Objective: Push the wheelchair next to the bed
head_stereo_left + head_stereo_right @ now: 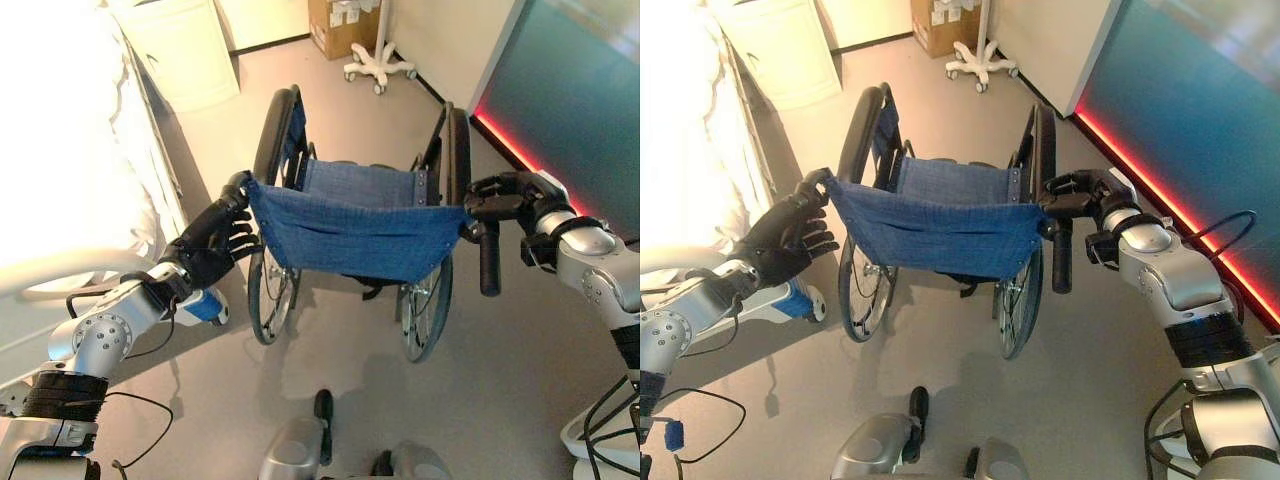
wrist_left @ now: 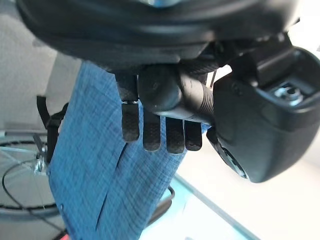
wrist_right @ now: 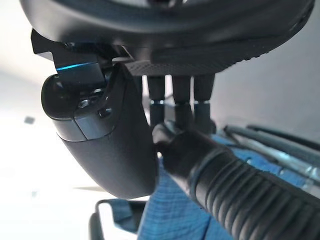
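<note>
The wheelchair (image 1: pixel 350 225) has a blue cloth backrest and black wheels; it stands right in front of me, its back toward me. The white bed (image 1: pixel 60 150) runs along the left, close to the chair's left wheel. My left hand (image 1: pixel 212 245) is at the left push handle (image 1: pixel 238 183). That handle (image 2: pixel 190 95) lies between thumb and fairly straight fingers (image 2: pixel 150 130). My right hand (image 1: pixel 505 195) reaches the top of the right push handle (image 1: pixel 489 262). Its straight fingers (image 3: pixel 181 100) rest behind the grip (image 3: pixel 230 175).
A white cabinet (image 1: pixel 180 50) stands beyond the bed. A cardboard box (image 1: pixel 340 25) and a pole on a wheeled base (image 1: pixel 378 65) sit at the far wall. A teal panel (image 1: pixel 570 100) with a red light strip bounds the right side. Grey floor lies ahead.
</note>
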You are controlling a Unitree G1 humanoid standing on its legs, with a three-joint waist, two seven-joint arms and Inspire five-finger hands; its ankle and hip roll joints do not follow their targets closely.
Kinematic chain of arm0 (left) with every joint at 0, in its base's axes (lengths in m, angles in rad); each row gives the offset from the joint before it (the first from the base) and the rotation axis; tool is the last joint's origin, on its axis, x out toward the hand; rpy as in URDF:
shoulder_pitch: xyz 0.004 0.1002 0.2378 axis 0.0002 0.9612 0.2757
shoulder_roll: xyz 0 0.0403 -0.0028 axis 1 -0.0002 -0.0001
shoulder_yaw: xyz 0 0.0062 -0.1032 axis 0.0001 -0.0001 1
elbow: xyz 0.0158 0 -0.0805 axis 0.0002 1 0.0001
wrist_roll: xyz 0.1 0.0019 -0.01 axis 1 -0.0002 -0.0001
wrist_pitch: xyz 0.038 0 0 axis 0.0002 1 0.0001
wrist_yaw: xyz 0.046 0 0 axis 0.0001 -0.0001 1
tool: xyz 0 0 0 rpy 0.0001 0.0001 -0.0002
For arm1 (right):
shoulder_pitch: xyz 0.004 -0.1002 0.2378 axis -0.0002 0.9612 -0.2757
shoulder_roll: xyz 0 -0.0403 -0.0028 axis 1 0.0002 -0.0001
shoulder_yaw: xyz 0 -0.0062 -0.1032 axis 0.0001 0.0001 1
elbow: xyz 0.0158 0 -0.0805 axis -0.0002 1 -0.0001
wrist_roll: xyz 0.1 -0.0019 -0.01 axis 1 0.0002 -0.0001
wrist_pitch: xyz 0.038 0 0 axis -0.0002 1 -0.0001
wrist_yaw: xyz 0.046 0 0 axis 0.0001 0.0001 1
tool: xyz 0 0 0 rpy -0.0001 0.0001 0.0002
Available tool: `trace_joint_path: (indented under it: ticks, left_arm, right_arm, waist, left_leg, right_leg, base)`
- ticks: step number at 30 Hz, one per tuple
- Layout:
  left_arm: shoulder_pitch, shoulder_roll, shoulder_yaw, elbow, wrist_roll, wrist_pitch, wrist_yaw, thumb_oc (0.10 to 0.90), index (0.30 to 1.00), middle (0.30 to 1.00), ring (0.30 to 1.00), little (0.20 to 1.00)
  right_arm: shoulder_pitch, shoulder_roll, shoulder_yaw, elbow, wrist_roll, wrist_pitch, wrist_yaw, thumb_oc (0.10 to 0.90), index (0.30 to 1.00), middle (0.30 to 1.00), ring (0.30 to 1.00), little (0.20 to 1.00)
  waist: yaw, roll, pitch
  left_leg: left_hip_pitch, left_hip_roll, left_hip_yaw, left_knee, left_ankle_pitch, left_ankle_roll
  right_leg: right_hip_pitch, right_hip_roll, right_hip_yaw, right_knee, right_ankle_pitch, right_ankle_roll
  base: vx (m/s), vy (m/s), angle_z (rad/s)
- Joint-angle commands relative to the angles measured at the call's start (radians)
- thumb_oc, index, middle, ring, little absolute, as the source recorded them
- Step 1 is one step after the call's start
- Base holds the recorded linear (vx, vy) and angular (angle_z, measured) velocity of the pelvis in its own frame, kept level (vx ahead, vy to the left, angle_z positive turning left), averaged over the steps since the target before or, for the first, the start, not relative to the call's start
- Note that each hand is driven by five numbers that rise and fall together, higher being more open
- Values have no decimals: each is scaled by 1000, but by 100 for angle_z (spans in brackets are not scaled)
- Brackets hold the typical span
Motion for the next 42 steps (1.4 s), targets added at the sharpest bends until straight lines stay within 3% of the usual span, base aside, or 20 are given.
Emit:
trace_joint_path:
  ticks: [1, 5, 8, 12, 15, 20, 23, 25, 27, 28, 29, 30, 31, 32, 35, 37, 39, 40, 41, 42]
  left_arm:
    - [-71, -12, 94, -208, -115, -242, -80, 400, 300, 300, 300, 300]
    - [-106, -25, 86, -188, -109, -263, -69, 400, 300, 300, 300, 300]
    - [-131, -13, 98, -178, -108, -256, -59, 400, 300, 300, 300, 300]
    - [-115, -8, 120, -181, -101, -259, -66, 400, 300, 300, 300, 300]
    - [-71, -38, 131, -195, -78, -289, -63, 400, 300, 300, 300, 300]
    - [6, -92, 160, -246, -38, -298, -69, 400, 300, 300, 300, 300]
    - [10, -107, 162, -253, -18, -298, -71, 400, 300, 300, 300, 300]
    - [-2, -93, 160, -269, -28, -299, -61, 400, 300, 300, 300, 300]
    - [-5, -86, 155, -275, -39, -300, -63, 400, 300, 300, 300, 300]
    - [-2, -92, 154, -275, -37, -296, -67, 400, 300, 300, 300, 300]
    - [0, -93, 152, -274, -38, -294, -68, 400, 300, 300, 300, 300]
    - [2, -99, 148, -266, -31, -290, -76, 400, 300, 300, 300, 300]
    - [1, -101, 146, -263, -27, -289, -77, 400, 300, 300, 300, 300]
    - [-4, -99, 141, -250, -25, -290, -82, 400, 300, 300, 300, 300]
    - [-36, -79, 143, -219, -32, -282, -92, 400, 300, 300, 300, 300]
    - [-61, -55, 161, -201, -30, -257, -98, 400, 300, 300, 300, 300]
    - [-58, -53, 169, -202, -23, -247, -105, 400, 300, 300, 300, 300]
    - [-59, -32, 181, -197, -22, -234, -128, 400, 300, 300, 300, 300]
    - [-59, -30, 181, -196, -22, -235, -130, 400, 300, 300, 300, 300]
    - [-57, -16, 187, -192, -30, -243, -142, 400, 300, 300, 300, 300]
  right_arm:
    - [-52, 15, 50, -76, 15, -134, 109, 400, 300, 300, 300, 300]
    - [-120, 26, 73, -76, 13, -101, 88, 400, 300, 300, 300, 300]
    - [-131, 38, 61, -87, 17, -87, 90, 400, 300, 300, 300, 300]
    - [-147, 42, 66, -90, 40, -80, 89, 400, 300, 300, 300, 300]
    - [-156, 37, 105, -82, 49, -94, 95, 400, 300, 300, 300, 300]
    - [-159, 29, 131, -92, 56, -109, 85, 400, 300, 300, 300, 300]
    - [-171, 49, 139, -92, 46, -97, 78, 400, 300, 300, 300, 300]
    - [-185, 70, 137, -103, 35, -71, 60, 400, 300, 300, 300, 300]
    - [-174, 80, 124, -101, 21, -69, 58, 400, 300, 300, 300, 300]
    - [-161, 91, 115, -96, 11, -73, 59, 400, 300, 300, 300, 300]
    - [-156, 97, 113, -93, 5, -74, 61, 400, 300, 300, 300, 300]
    - [-140, 104, 109, -89, -8, -81, 61, 400, 300, 300, 300, 300]
    - [-135, 104, 108, -87, -12, -84, 64, 400, 300, 300, 300, 300]
    - [-123, 99, 103, -85, -18, -95, 70, 400, 300, 300, 300, 300]
    - [-119, 103, 99, -67, -11, -122, 77, 400, 300, 300, 300, 300]
    - [-120, 128, 93, -47, -10, -142, 80, 400, 300, 300, 300, 300]
    - [-112, 126, 90, -49, -8, -148, 74, 400, 300, 300, 300, 300]
    - [-112, 122, 87, -45, 17, -166, 47, 400, 300, 300, 300, 300]
    - [-113, 122, 87, -45, 20, -168, 45, 400, 300, 300, 300, 300]
    - [-116, 125, 85, -41, 31, -178, 40, 400, 300, 300, 300, 300]
  waist:
    - [12, 12, -176]
    - [-34, 37, -167]
    - [-43, 39, -157]
    - [-30, 19, -164]
    - [-23, 2, -184]
    - [-8, -6, -199]
    - [4, 4, -195]
    - [10, 36, -195]
    - [20, 44, -185]
    - [30, 55, -182]
    - [40, 56, -178]
    - [46, 65, -176]
    - [49, 65, -176]
    - [48, 65, -178]
    - [53, 47, -201]
    - [89, 15, -222]
    - [99, 8, -225]
    - [119, -5, -223]
    - [120, -6, -223]
    - [125, -16, -222]
  left_leg:
    - [-166, 14, 24, 243, -32, -159]
    - [-28, 10, -6, 176, -163, -146]
    - [30, 59, -6, 180, -189, -155]
    - [3, 108, -27, 304, -183, -170]
    - [-10, 144, -62, 460, -101, -191]
    - [-36, 76, -120, 669, -33, -200]
    - [-21, 23, -128, 558, -52, -188]
    - [37, 15, -116, 189, -69, -163]
    - [50, 0, -99, 67, -64, -155]
    - [-1, -1, -42, 2, -24, -158]
    - [-8, -3, -22, -13, -12, -158]
    - [-55, 1, 62, -27, 30, -153]
    - [-67, 3, 84, -23, 37, -151]
    - [-95, 15, 161, -13, 47, -139]
    - [-93, 2, 242, 6, -41, -81]
    - [-88, -48, 229, 30, -117, -11]
    - [-82, -58, 215, 24, -123, 3]
    - [-67, -76, 177, 10, -125, 18]
    - [-66, -78, 174, 8, -125, 20]
    - [-68, -87, 154, 12, -122, 18]
  right_leg:
    - [122, -6, -67, -227, 174, 19]
    - [-2, -114, -24, -240, 301, 104]
    - [-57, -131, -33, -191, 299, 118]
    - [-55, -100, -72, -153, 257, 89]
    - [-60, -52, -109, -125, 211, 26]
    - [-61, -13, -144, -115, 178, -31]
    - [-56, 7, -154, -109, 175, -24]
    - [-51, 62, -164, -102, 162, -9]
    - [-29, 78, -152, -96, 148, -3]
    - [28, 106, -155, -102, 124, -8]
    - [52, 114, -151, -107, 114, -11]
    - [98, 144, -162, -112, 84, -29]
    - [108, 151, -163, -113, 77, -34]
    - [133, 171, -173, -110, 51, -46]
    - [159, 184, -196, -60, -8, -43]
    - [161, 175, -230, 94, 61, 23]
    - [150, 173, -238, 167, 98, 50]
    - [122, 176, -220, 345, 233, 142]
    - [117, 176, -215, 354, 243, 151]
    - [99, 176, -178, 369, 302, 181]
  base:
    - [173, -12, 23]
    - [234, -114, 20]
    - [345, -284, 28]
    - [326, -309, 12]
    - [342, -273, 22]
    - [273, -162, 1]
    - [299, -36, 3]
    - [432, 10, 45]
    - [371, -23, 17]
    - [357, -58, 1]
    - [429, -103, 14]
    - [295, -91, 7]
    - [351, -134, -33]
    - [381, -126, -31]
    - [317, -80, 44]
    - [383, -77, 15]
    - [302, -59, -8]
    - [309, -73, 7]
    - [304, -124, 28]
    - [175, -141, 33]
